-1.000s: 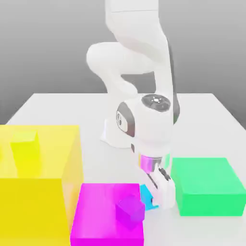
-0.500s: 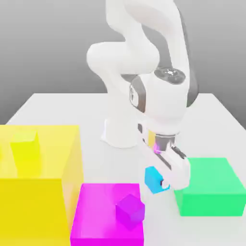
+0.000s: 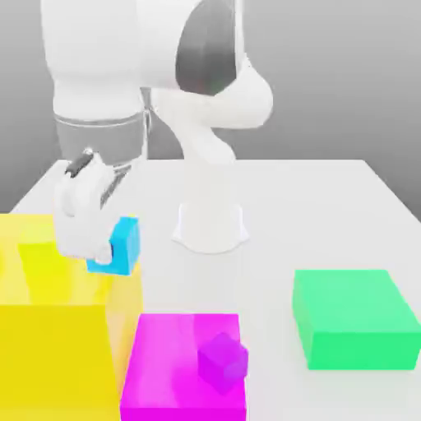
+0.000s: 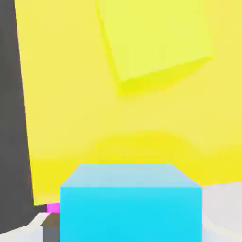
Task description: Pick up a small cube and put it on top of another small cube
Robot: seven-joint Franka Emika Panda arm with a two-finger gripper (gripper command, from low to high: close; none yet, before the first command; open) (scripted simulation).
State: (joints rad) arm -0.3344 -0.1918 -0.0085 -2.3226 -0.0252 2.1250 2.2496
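The gripper (image 3: 102, 252) stands partly open, its fingers (image 4: 33, 232) spread to the width of the small cyan cube (image 3: 123, 248) and closed on two opposite sides of it. In the exterior view the cyan cube is held in the air at the gripper's tip, in front of the upper right part of the large yellow block (image 3: 53, 353) as that view shows it. The cube is slightly tilted, the upper ends of its side edges leaning toward the exterior view's right. In the hand view its near face is squared to the fingers, with its upper edges running straight from one finger side to the other; its sides look alike, so a long axis cannot be told. The small yellow cube (image 3: 43, 256) rests on the top face of the yellow block, apart from the cyan cube and turned at an angle to it in the hand view. Beside the yellow block, toward the exterior view's right, lies the low magenta block (image 3: 168, 362), with the small purple cube (image 3: 223, 362) at its right part. The low green block (image 3: 353, 316) lies well apart at the exterior view's right, on the pale table (image 3: 271, 214), and the arm's base (image 3: 210, 230) stands behind the blocks.
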